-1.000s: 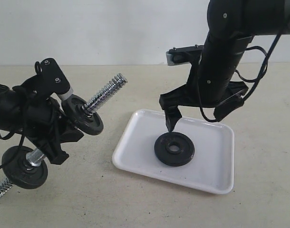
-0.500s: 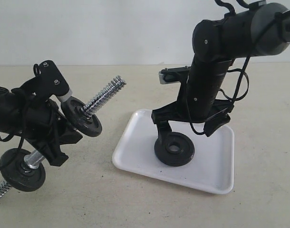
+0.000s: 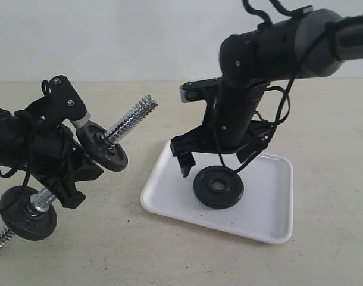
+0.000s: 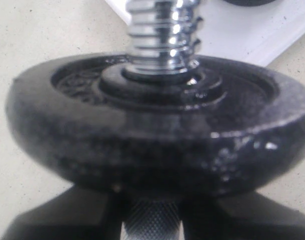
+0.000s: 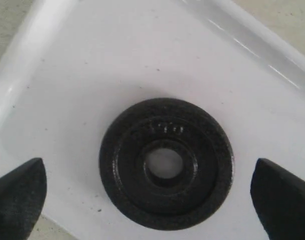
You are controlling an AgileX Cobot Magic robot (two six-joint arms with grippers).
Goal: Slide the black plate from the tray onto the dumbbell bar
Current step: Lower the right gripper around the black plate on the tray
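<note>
**Black plate flat in the tray, right end effector spread over it**

Nearest in the exterior view, beside the tray (image 3: 265, 205) on my left arm's side and well apart from it, my left end effector (image 4: 151, 222) is clenched on the knurled middle of the dumbbell bar (image 3: 133, 121), one finger on each side. The bar is tilted. Its lower threaded end sits close to the worktop (image 3: 110, 256), away from the tray, and its upper threaded end rises toward the tray. Two black discs are threaded on it. One (image 3: 30, 213) is below my grip, on the side away from the tray. The other (image 3: 104, 147) is just above my grip, on the tray side, with bare thread beyond it.

Further on, the tray lies flat on the worktop. The black plate (image 3: 218, 186) lies flat inside it, hub up, white showing through its hole, nearer the rim that faces the bar and clear of every rim.

Above the plate, my right end effector (image 3: 212, 170) hangs released, fingers spread wide on either side of the plate. Neither finger touches the plate. The fingertips do not touch the tray floor.
</note>
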